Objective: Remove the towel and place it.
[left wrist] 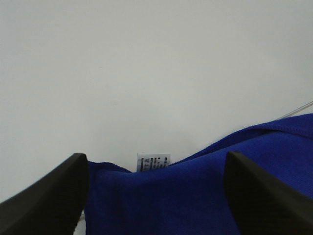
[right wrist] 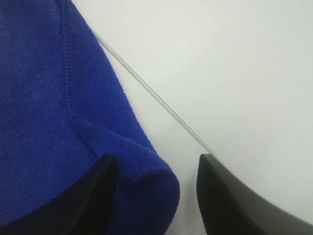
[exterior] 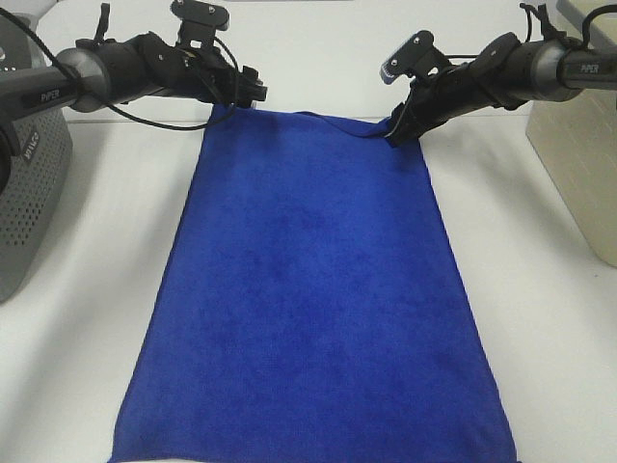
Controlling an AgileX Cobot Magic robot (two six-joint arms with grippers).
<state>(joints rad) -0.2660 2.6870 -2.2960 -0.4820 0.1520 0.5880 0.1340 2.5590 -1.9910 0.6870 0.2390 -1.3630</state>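
Nearest you, the large royal-blue rectangular plush microfibre towel (exterior: 313, 299) lies spread flat on the white bench top (exterior: 549, 318). One short edge reaches the bench's near edge, and the cloth runs lengthwise toward the far edge, roughly midway between the left and right sides.

At the towel's far short edge, your two black grippers sit at its two corners. The left gripper (exterior: 241, 96) is at the far-left corner. In the left wrist view its fingers (left wrist: 44, 198) stand wide apart with blue cloth lying between them, so this claw is released and not pinching anything. A small white printed tag (left wrist: 153, 162) sticks out from the towel's edge there.

The right gripper (exterior: 397, 133) is low at the far-right corner. In the right wrist view the folded corner of the towel (right wrist: 142, 188) bulges up between its fingers (right wrist: 230, 196), which are apart, with a gap on one side; this claw is released too.

A grey perforated basket (exterior: 34, 183) stands at the bench's left edge, and a beige box (exterior: 578, 164) at the right edge, both apart from the towel.
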